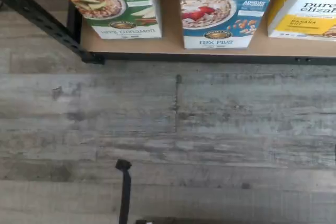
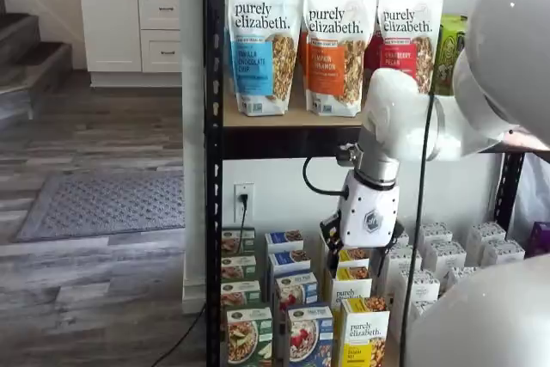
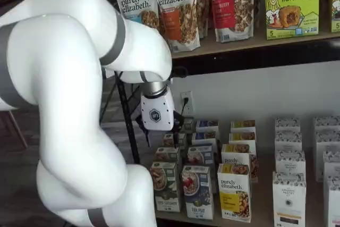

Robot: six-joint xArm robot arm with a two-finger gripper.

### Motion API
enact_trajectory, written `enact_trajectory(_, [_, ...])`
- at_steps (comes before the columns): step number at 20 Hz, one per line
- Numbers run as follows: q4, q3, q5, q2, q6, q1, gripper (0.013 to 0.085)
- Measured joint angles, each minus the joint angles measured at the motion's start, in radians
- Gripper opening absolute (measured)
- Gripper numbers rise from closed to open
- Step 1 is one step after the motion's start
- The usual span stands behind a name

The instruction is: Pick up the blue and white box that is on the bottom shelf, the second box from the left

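Observation:
The blue and white box reads "Flax Plus" and stands upright at the front of the bottom shelf, between a green-and-white box and a yellow-and-white box. Both shelf views show the blue and white box heading a row of like boxes. My gripper hangs in front of the rack, above and in front of that row, clear of every box. Its black fingers stand open with nothing between them.
Tall granola bags stand on the upper board, with a green Bobo's box beside them. White boxes fill the shelf's right part. A black rack post rises at the left. Grey plank floor lies before the shelf.

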Motion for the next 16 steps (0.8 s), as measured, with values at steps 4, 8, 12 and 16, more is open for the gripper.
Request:
enact_trajectory(4, [-0.007,0.005,-0.062,0.044,-0.001,-0.001,0.0850])
enact_trajectory(8, [-0.007,0.002,-0.102,0.090,-0.004,-0.001,0.0850])
enact_trajectory(12, [-0.007,0.009,-0.153,0.117,-0.001,0.005,0.0850])
enact_trajectory(16, [0.008,0.009,-0.178,0.138,-0.009,0.011,0.0850])
